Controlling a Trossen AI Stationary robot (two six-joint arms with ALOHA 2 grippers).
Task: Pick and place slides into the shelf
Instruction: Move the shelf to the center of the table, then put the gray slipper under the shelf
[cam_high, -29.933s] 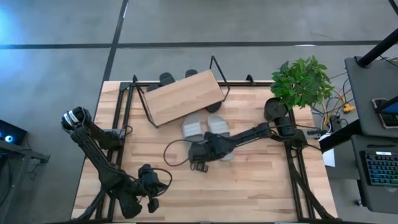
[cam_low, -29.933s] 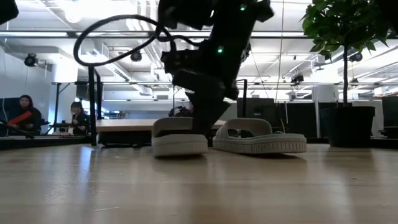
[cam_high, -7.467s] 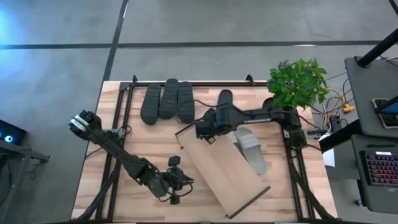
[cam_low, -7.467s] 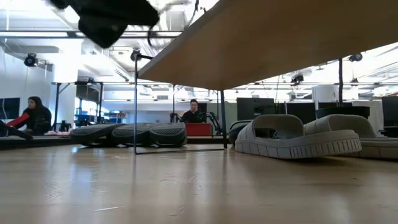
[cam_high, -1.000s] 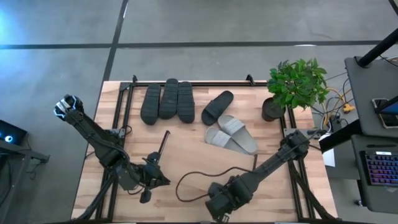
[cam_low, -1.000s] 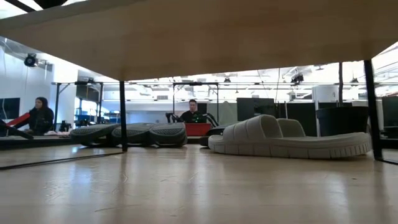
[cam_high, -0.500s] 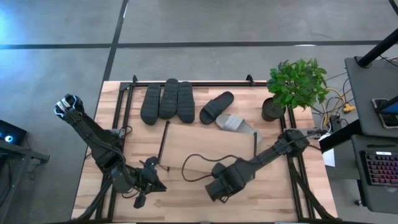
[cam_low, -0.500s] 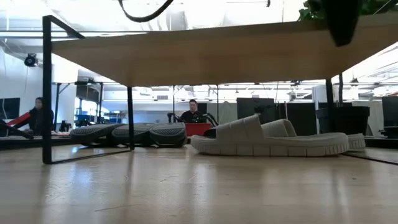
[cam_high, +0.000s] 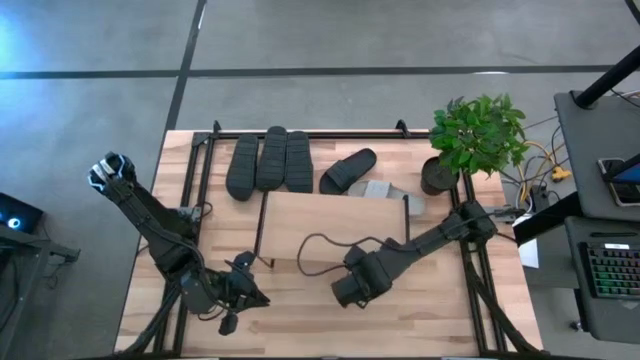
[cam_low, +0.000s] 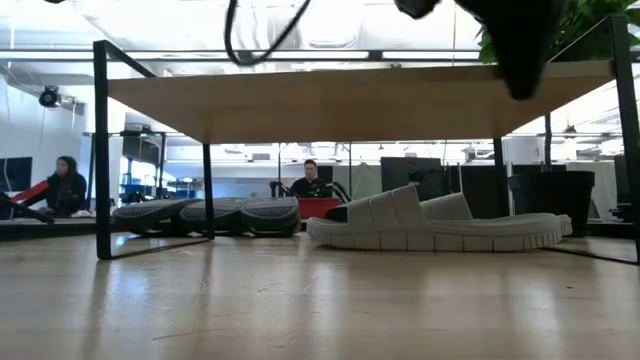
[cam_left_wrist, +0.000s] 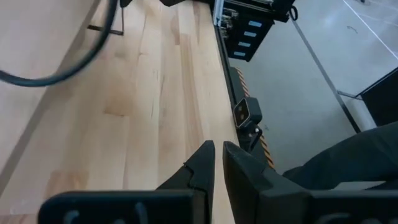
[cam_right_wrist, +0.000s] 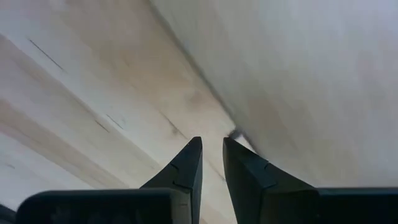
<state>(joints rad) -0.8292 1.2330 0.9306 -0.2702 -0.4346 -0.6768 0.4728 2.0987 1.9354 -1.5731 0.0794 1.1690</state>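
The fingers of the right gripper (cam_high: 352, 288) are seen with a narrow gap at the near edge of the shelf (cam_high: 333, 228); whether that edge is pinched cannot be told. The shelf stands mid-table, long axis left to right. The left gripper (cam_high: 237, 296) is closed, near the front-left. Dark slides (cam_high: 268, 160) lie side by side along the far edge.

A grey concrete floor (cam_high: 400, 40) crossed by dark lines surrounds the wooden table (cam_high: 440, 310). A potted plant (cam_high: 478, 135) stands at the table's far right corner. A desk with a keyboard (cam_high: 612, 270) sits beside it. Beyond, ceiling lights (cam_low: 130, 20) brighten an open office where people (cam_low: 65, 185) sit.
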